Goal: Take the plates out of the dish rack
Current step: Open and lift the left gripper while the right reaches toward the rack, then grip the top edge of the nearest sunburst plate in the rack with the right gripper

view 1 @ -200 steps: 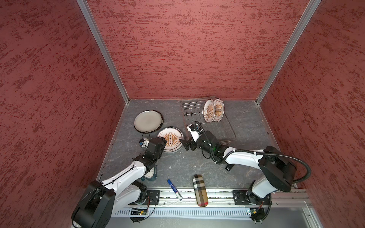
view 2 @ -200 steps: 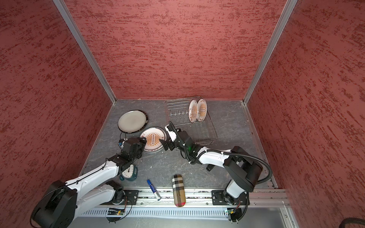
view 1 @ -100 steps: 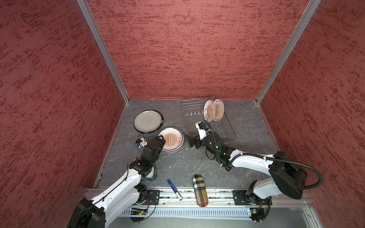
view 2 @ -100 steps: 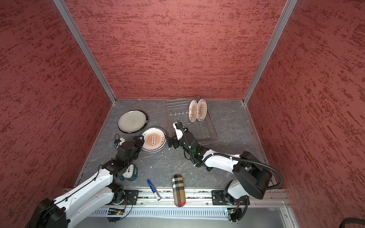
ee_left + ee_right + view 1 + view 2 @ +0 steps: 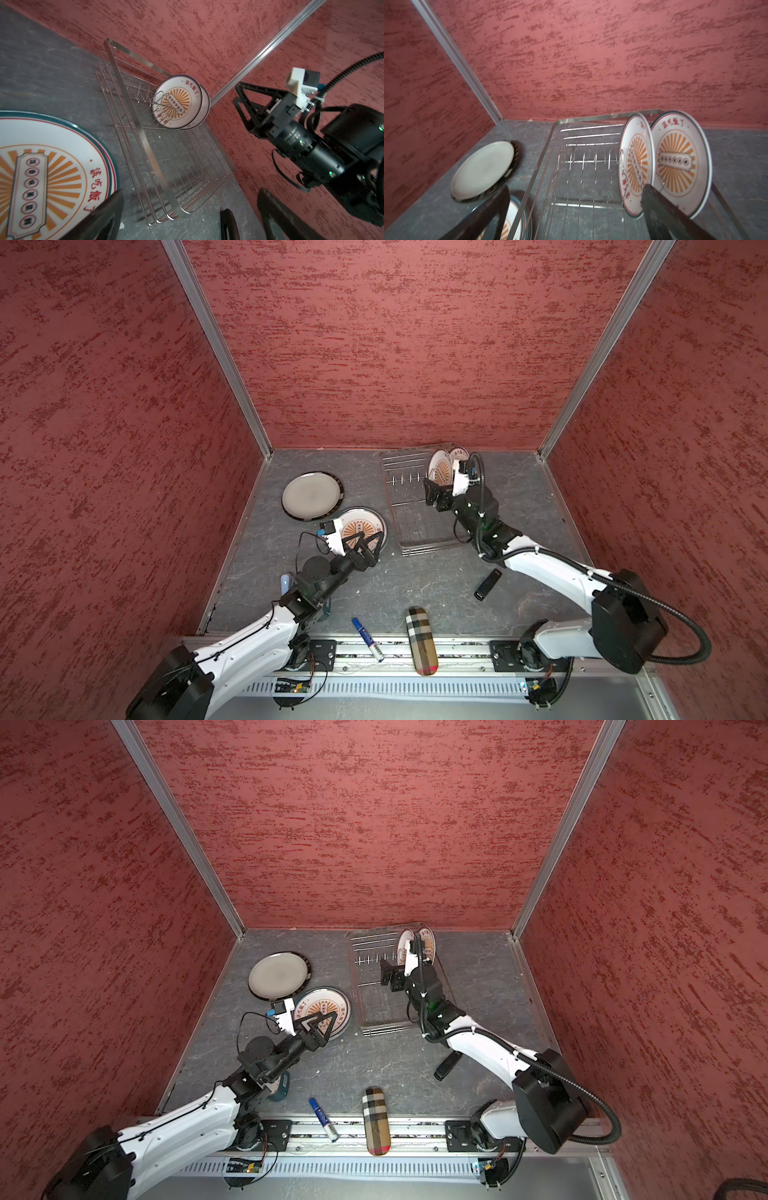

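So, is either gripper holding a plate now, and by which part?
Nothing is held. The left gripper is open over the flat sunburst plate; the right gripper is open over the dish rack, near the standing plates.

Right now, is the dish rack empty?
No, not empty: two sunburst plates stand on edge in the dish rack, at its far end.

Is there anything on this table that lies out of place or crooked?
Two things: the plaid case and the blue marker lie partly off the front edge of the table, over the metal rail. The dish rack also sits slightly askew to the table's edges. Nothing looks spilled or broken.
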